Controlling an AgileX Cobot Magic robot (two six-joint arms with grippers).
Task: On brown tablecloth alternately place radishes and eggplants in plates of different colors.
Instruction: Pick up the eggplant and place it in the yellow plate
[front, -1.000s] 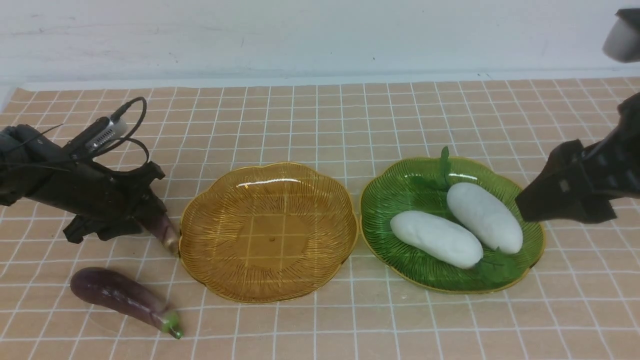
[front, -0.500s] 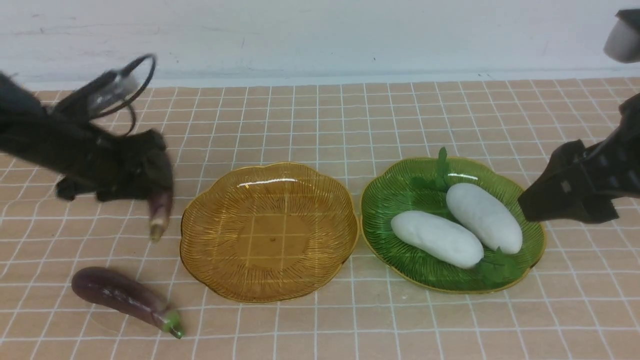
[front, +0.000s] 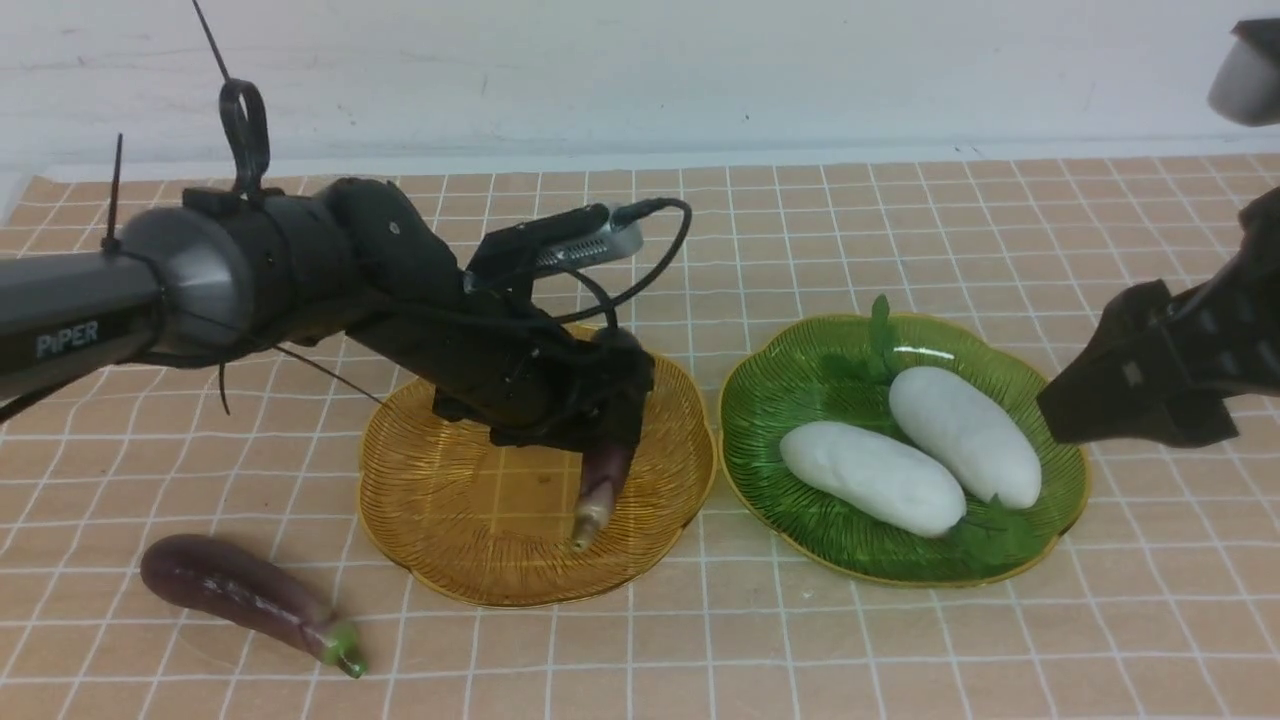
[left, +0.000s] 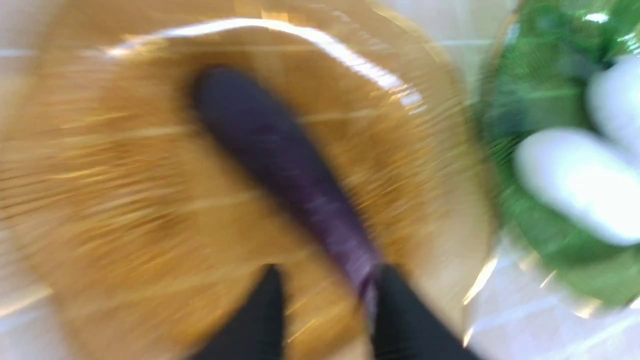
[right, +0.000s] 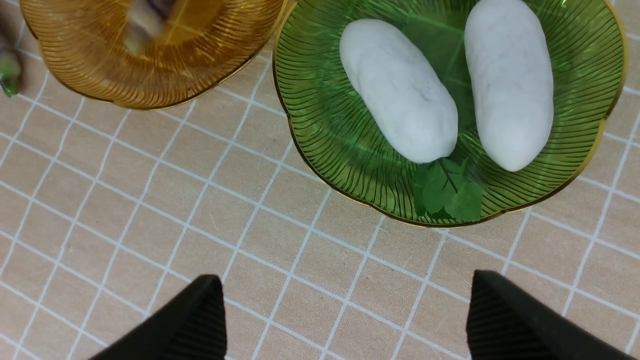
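My left gripper (front: 600, 425) is shut on a dark-purple eggplant (front: 600, 482) with a pale stem end, which hangs tilted over the amber plate (front: 400, 500). The left wrist view is blurred; it shows this eggplant (left: 285, 165) running out from beside one black finger (left: 405, 320). A second eggplant (front: 240, 592), green-capped, lies on the brown tablecloth (front: 900, 230) at the front left. Two white radishes (front: 872, 478) (front: 965, 435) lie side by side in the green plate (front: 760, 400). My right gripper (front: 1130, 390) hovers open just right of that plate, with nothing between its fingers (right: 500, 320).
A white wall runs along the back edge of the cloth. A grey object (front: 1245, 75) sticks in at the top right corner. The two plates stand almost rim to rim in the middle.
My left arm has lifted the pale-stemmed eggplant from the cloth left of the amber plate and swung it right, over that plate. The right gripper and the radishes stayed put.
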